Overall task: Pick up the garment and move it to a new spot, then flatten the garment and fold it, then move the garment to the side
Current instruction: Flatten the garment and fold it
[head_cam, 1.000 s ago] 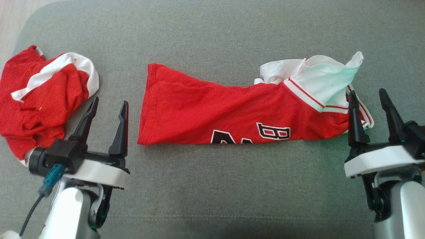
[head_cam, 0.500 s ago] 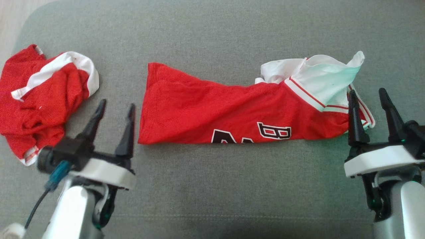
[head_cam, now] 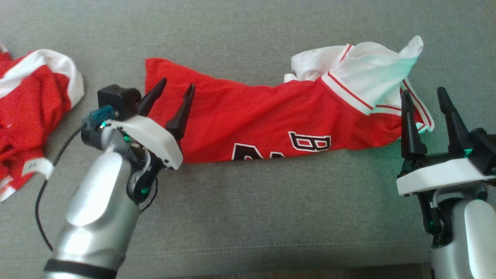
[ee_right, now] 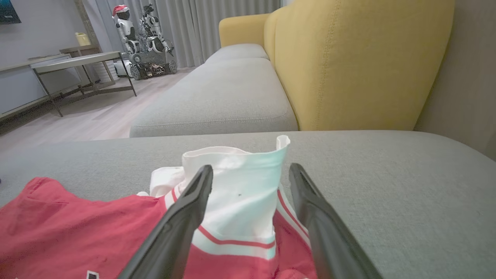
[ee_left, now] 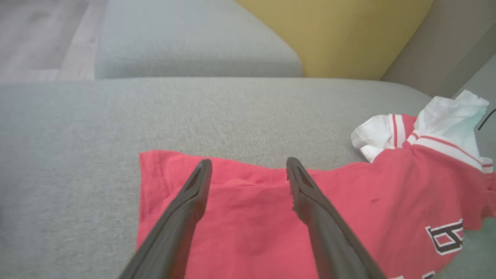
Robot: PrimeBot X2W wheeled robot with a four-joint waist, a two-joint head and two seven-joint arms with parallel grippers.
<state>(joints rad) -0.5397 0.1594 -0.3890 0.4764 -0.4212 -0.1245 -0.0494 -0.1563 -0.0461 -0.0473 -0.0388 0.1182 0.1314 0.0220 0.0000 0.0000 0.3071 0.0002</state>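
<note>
garment (head_cam: 255, 116), black white-edged lettering, partly folded under

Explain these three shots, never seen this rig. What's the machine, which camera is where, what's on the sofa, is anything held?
It is a wheeled robot with two arms; each ends in a hand with two long dark fingers. One picture looks down from the head. The other two come from cameras on the wrists, looking along each hand's fingers.

On the grey cushion lies a red jersey, folded lengthwise, its white sleeve end bunched up at the robot's right. A second, crumpled red garment lies at its left.

The left hand is open over the jersey's hem end; the right hand is open at the sleeve end. Nothing is held.
</note>
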